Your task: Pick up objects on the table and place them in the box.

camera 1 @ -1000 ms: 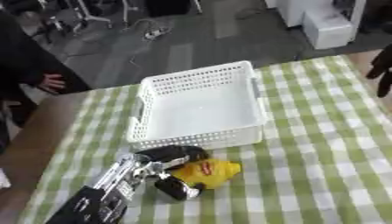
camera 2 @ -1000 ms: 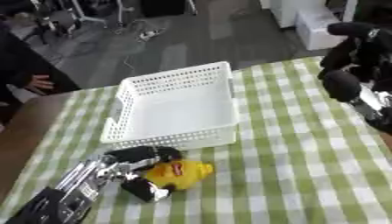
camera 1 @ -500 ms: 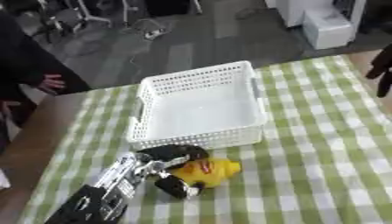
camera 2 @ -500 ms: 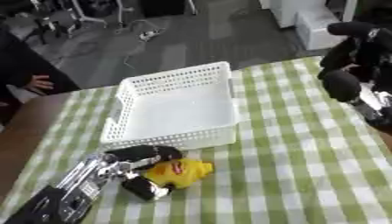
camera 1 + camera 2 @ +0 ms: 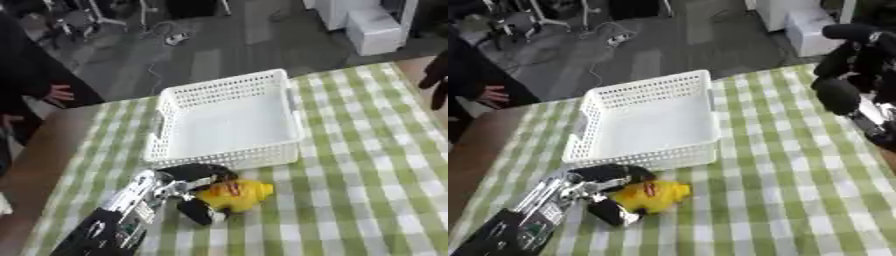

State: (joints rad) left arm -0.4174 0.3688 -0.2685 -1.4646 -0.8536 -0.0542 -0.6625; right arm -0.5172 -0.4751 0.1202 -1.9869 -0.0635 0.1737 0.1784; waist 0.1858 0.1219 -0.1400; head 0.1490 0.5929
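Note:
A yellow toy (image 5: pixel 236 194) with a red mark lies on the green checked cloth just in front of the white mesh basket (image 5: pixel 286 112). My left hand (image 5: pixel 191 188) comes in from the lower left, its black fingers and thumb curled around the toy's left side. The basket holds nothing that I can see. My right hand (image 5: pixel 843 67) hangs at the right edge of the right eye view, above the table and far from the toy, its fingers curled with nothing in them.
The table's brown bare edge (image 5: pixel 35 165) runs along the left. A person's hand (image 5: pixel 56 94) shows beyond the far left corner. Checked cloth (image 5: pixel 798 190) stretches to the right of the toy.
The left hand's fingers have closed a little further round the yellow toy. The toy, the basket and the right hand stay where they were.

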